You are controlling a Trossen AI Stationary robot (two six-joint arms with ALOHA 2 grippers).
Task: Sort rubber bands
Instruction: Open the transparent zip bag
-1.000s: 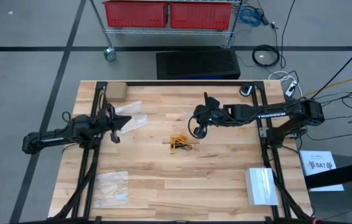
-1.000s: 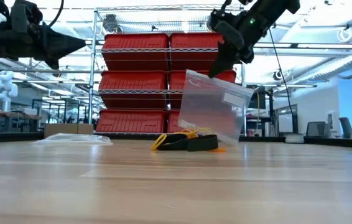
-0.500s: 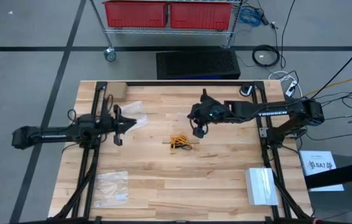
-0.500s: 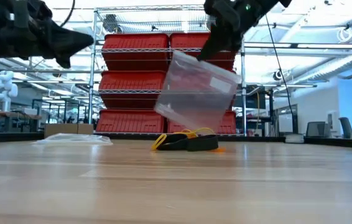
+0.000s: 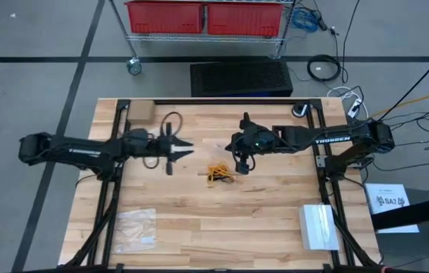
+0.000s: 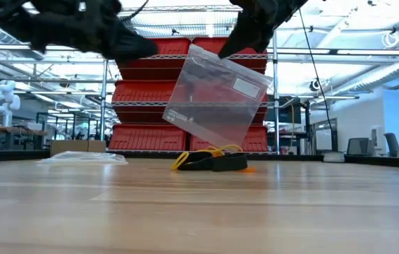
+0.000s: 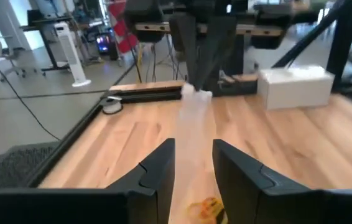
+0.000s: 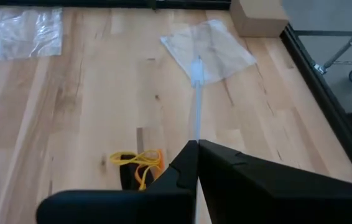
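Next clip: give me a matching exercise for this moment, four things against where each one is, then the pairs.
Things:
1. rubber bands
2. hanging clear bag
3. cardboard box
4. white box

Places:
A. near right corner of the table
B. far left corner of the table
C. pile at the table's middle
D. pinched in the right gripper, off the table

Pairs: 1-C, 2-D, 3-B, 4-A
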